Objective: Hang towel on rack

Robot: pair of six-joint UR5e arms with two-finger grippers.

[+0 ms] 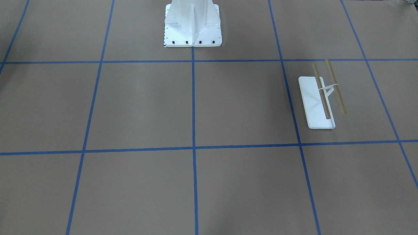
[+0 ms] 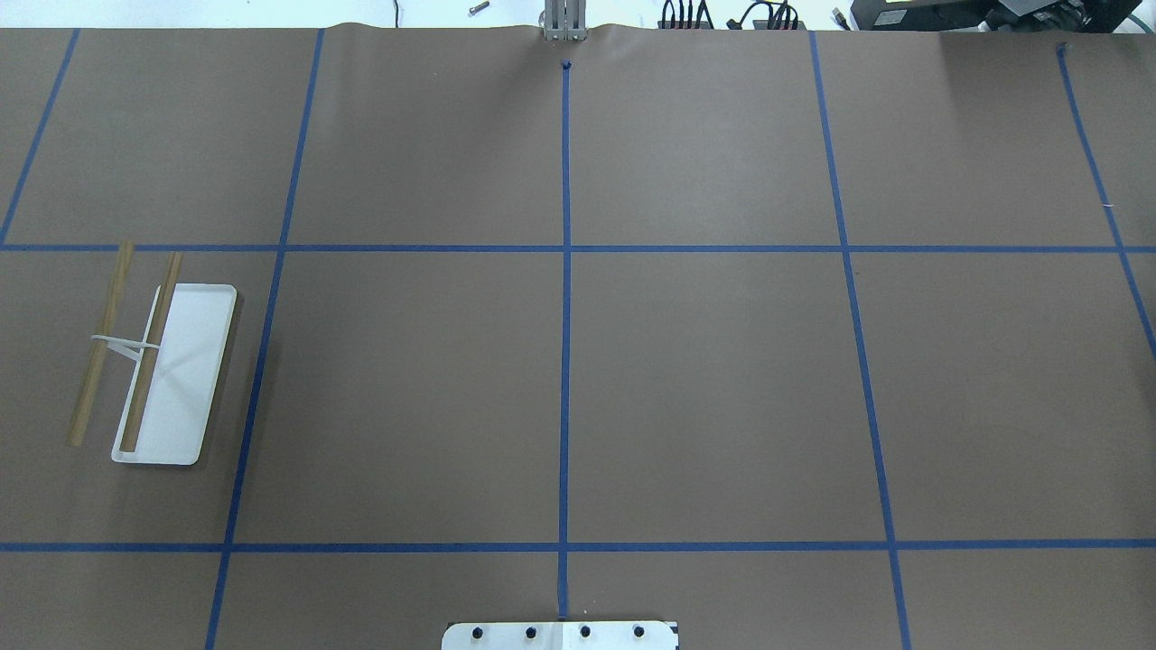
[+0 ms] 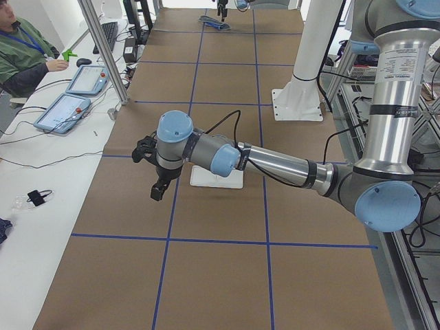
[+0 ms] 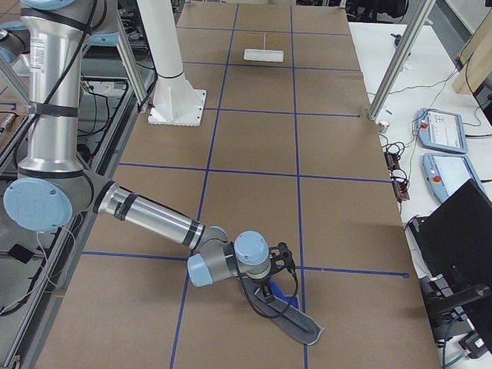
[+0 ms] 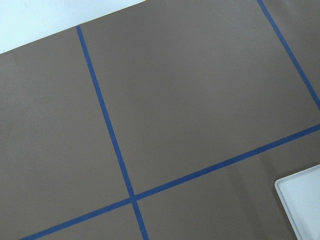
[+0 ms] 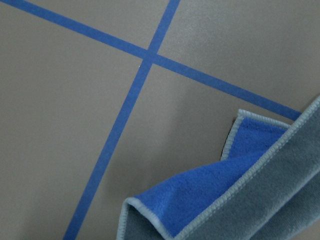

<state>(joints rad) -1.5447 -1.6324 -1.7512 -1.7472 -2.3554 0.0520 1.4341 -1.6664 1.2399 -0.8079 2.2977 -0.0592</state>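
The rack (image 2: 153,361) stands on the table's left side in the overhead view, with a white base and two wood rods. It also shows in the front-facing view (image 1: 321,98) and far off in the right view (image 4: 264,52). The towel (image 4: 296,323), blue with a grey underside, lies partly lifted and folded under my right gripper (image 4: 277,288). The right wrist view shows its folded edge (image 6: 240,195). My left gripper (image 3: 157,191) hangs over the table beside the rack's base (image 3: 216,177). Both grippers are open.
The large white bolted pedestal (image 1: 192,26) stands at the robot's side of the table. Blue tape lines (image 2: 565,271) grid the brown table. An operator (image 3: 24,48) sits by tablets (image 3: 65,110) beyond the table's far edge.
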